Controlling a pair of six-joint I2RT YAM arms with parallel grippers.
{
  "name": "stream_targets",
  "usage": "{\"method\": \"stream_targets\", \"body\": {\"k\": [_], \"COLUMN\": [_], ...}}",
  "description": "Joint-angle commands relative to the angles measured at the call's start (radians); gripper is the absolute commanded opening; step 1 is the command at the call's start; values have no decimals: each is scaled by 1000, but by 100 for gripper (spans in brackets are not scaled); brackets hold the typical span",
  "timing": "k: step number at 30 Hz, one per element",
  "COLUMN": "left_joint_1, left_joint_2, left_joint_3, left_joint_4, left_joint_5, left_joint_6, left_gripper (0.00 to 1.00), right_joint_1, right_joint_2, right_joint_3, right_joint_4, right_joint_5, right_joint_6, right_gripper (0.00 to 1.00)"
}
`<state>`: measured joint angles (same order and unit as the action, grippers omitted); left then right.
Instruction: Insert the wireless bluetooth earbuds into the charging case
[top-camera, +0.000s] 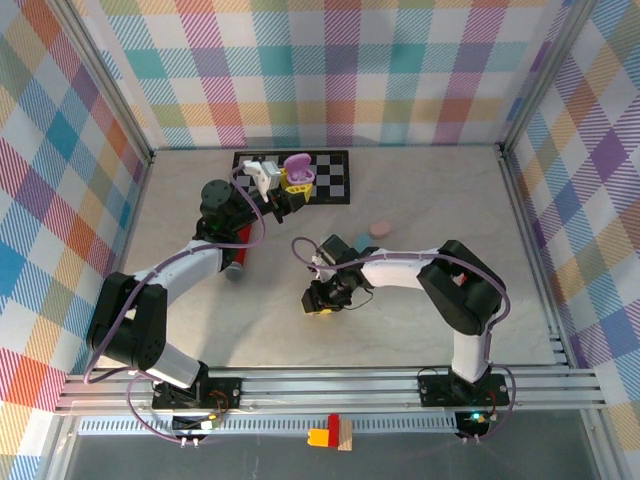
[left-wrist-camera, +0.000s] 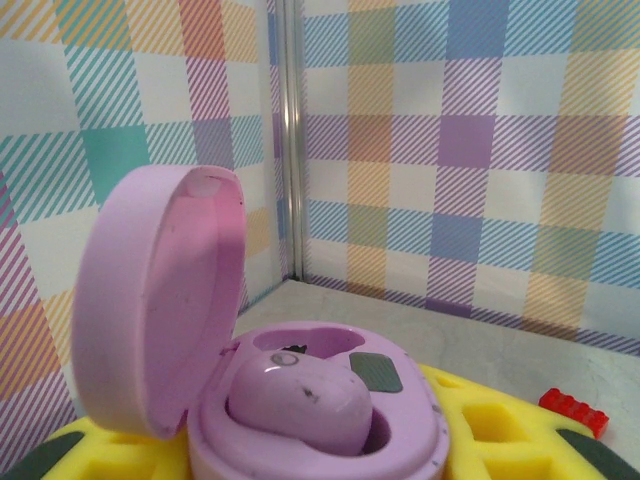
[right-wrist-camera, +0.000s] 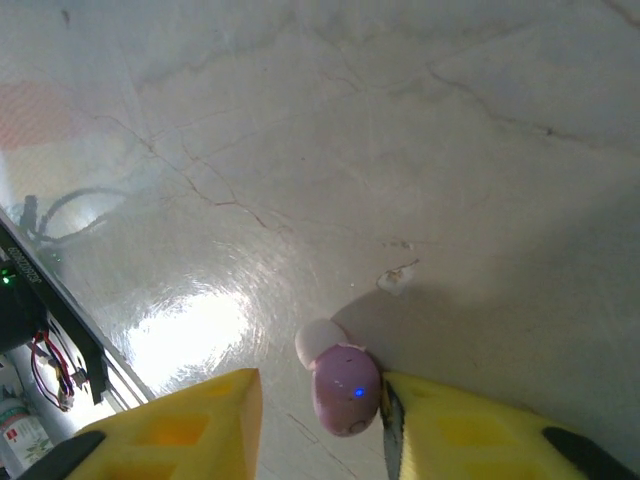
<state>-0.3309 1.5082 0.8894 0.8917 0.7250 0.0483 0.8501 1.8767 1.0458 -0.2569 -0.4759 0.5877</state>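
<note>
Case (left-wrist-camera: 170, 300) clenched in left gripper (top-camera: 294, 185) holds one earbud (left-wrist-camera: 300, 400); right gripper (right-wrist-camera: 322, 415), released, straddles second earbud (right-wrist-camera: 345, 390).

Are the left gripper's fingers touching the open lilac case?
Touching. The left wrist view shows the lilac case clamped between the yellow fingers, its base meeting the yellow on both sides with no gap.

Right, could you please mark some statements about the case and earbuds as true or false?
1. The lilac case in the left hand has its lid open. True.
2. That case is empty. False: a seated earbud lies in it.
3. The right hand holds an earbud in the air. False: the loose earbud lies on the table between its open fingers.
4. A red block lies on the table. True.
</note>
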Motion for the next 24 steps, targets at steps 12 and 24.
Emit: {"method": "stream_targets", "body": {"k": [12,24], "left_joint_1": [10,10], "left_joint_2": [-53,-63], "left_joint_3": [-3,-27], "left_joint_4": [53,69], "left_joint_5": [37,44], "left_joint_6": [-16,-34], "left_gripper": [36,36], "right_joint_1": [-11,-236], "right_joint_2": [-16,-211], "right_joint_3": [36,-143], "right_joint_4": [-90,-81], "right_joint_5": [125,234], "right_joint_6": [44,54], "right_gripper": [17,18]}}
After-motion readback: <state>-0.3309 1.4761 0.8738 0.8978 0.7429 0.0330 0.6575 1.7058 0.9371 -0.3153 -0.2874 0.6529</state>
